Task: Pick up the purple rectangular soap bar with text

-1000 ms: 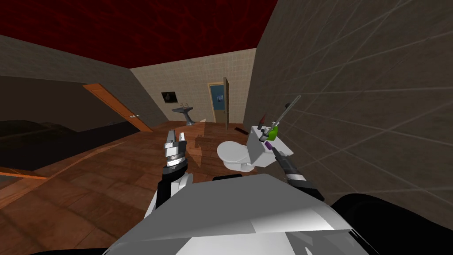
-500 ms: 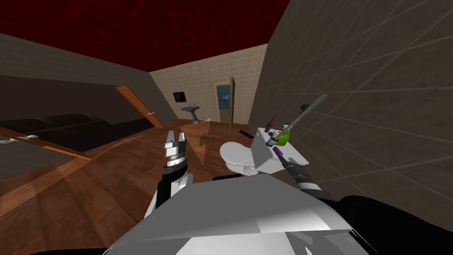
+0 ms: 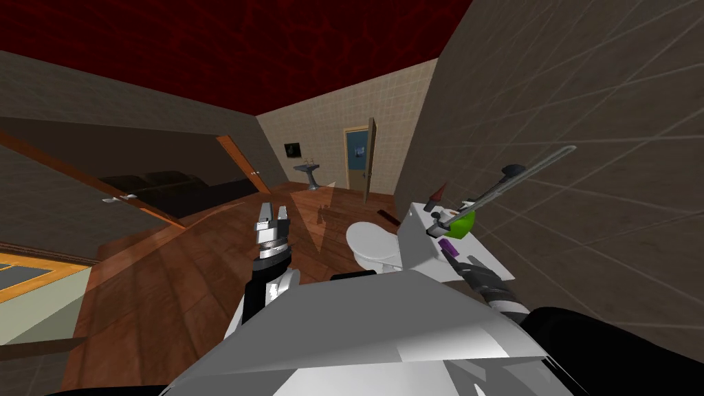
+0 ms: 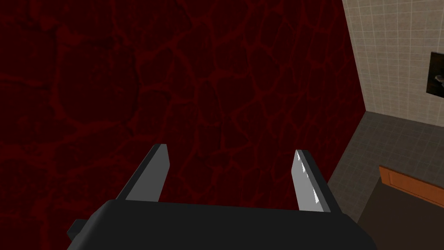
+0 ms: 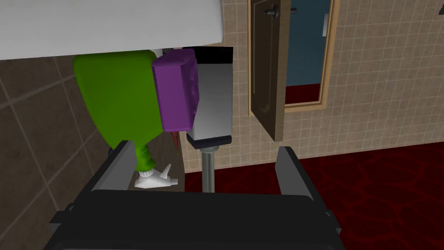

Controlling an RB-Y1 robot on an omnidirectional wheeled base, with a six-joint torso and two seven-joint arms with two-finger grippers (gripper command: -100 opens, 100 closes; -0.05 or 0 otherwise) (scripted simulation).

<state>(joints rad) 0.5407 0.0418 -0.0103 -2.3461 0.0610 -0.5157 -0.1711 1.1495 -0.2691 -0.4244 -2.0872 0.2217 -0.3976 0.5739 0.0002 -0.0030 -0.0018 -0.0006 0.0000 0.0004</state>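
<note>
Now: whole head view swinging versus a second ago, so own base turning left, objects not moving. White toilet tank (image 3: pixel 416 242) sitting nearer under right arm. Purple rectangular soap bar (image 3: pixel 447 246) (image 5: pixel 175 95) lying on tank top, against green squeeze bottle (image 5: pixel 115 95). Right gripper (image 3: pixel 455 256) (image 5: pixel 206 149) closing in, hovering just short of bar, jaws spread, gripping nothing. Left gripper (image 3: pixel 271 213) (image 4: pixel 230 154) idling raised over floor, jaws spread. Judgement: approach nearly done, final advance and pinch remaining, bottle crowding one finger.
</note>
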